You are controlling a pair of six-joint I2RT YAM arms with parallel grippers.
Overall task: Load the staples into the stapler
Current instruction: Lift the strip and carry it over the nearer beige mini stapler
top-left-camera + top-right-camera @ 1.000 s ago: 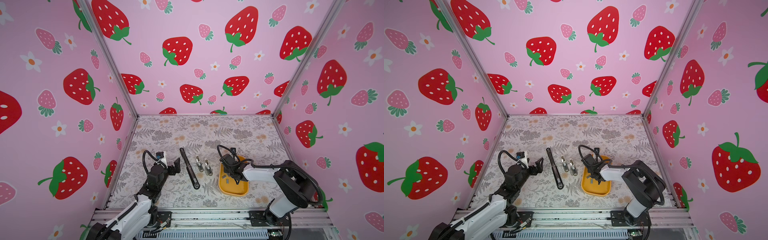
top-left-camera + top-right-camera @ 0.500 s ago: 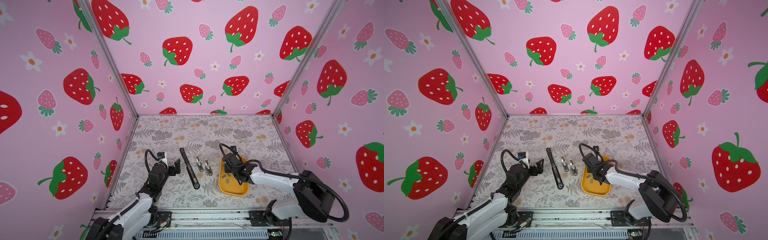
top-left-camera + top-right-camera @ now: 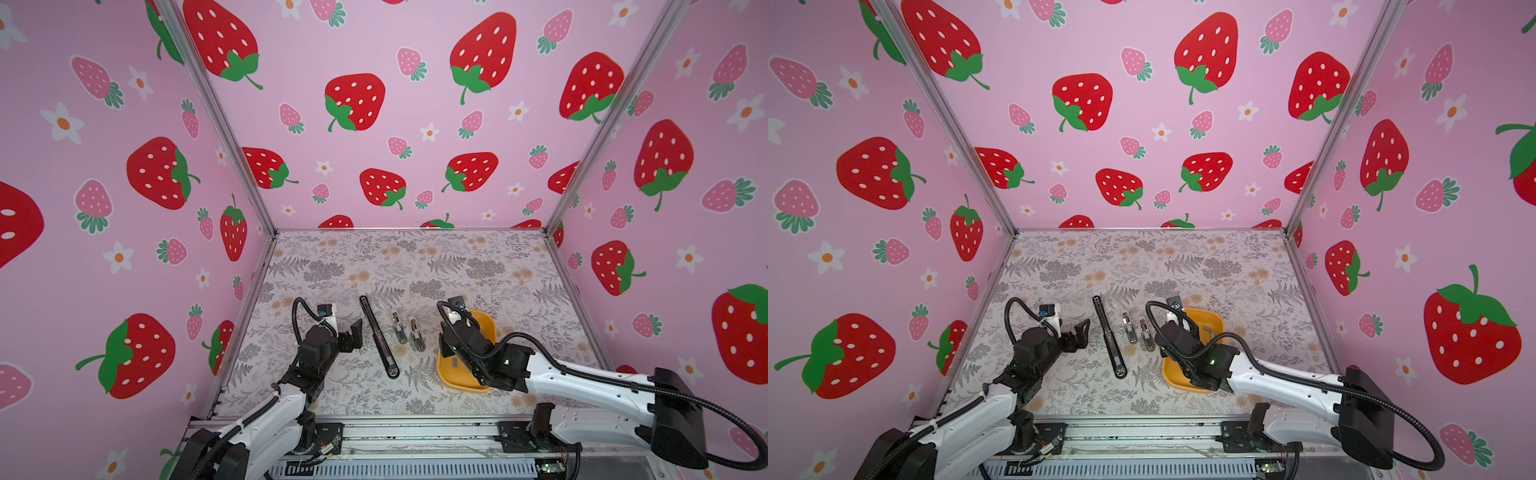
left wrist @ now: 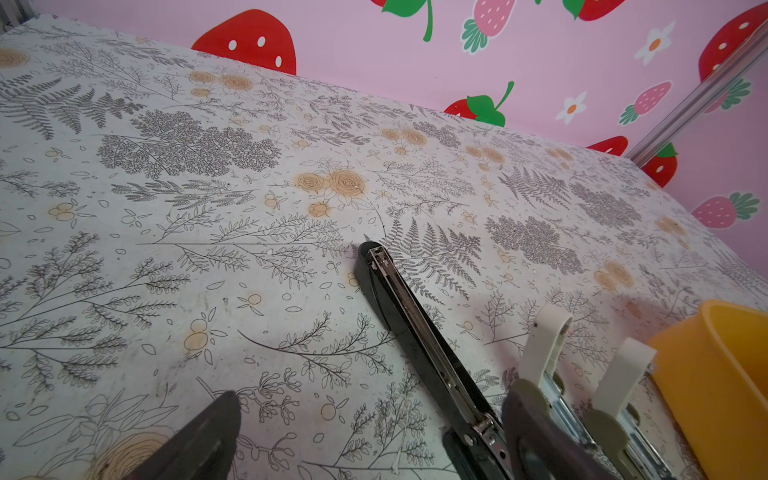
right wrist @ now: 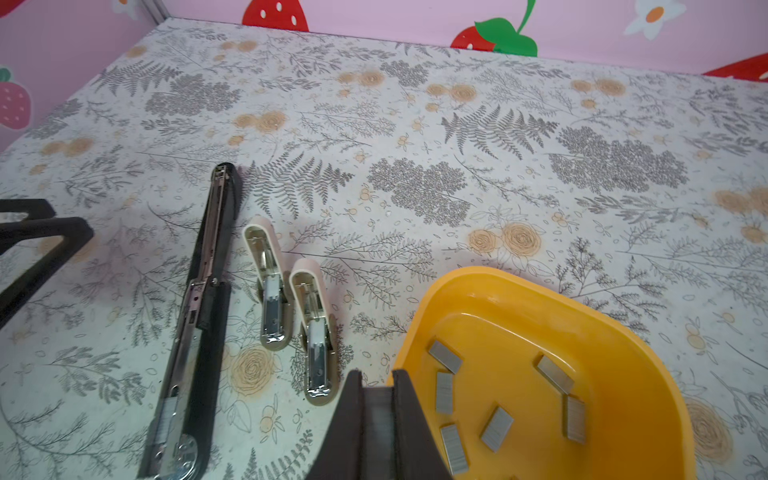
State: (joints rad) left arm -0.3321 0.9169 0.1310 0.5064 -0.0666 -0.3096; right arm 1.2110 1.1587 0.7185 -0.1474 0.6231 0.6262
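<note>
Right gripper (image 5: 377, 380): pressed tight on one grey staple strip (image 5: 377, 417), at 9 o'clock rim of yellow tray (image 3: 484, 322). Inside tray: loose staples (image 5: 496, 428), six visible in right wrist view, lying flat, scattered. Left gripper (image 3: 353, 334): spread wide, gripping nothing, just at 9 o'clock of long black stapler (image 3: 379, 337). Long black stapler: flat on mat, hinged open, magazine rail bared. At its 3 o'clock, between it and tray: two small beige staplers (image 3: 399, 328), opened too, side by side, not touching.

Staple strip (image 5: 377, 424) largely inside right hand (image 5: 376, 380)
</note>
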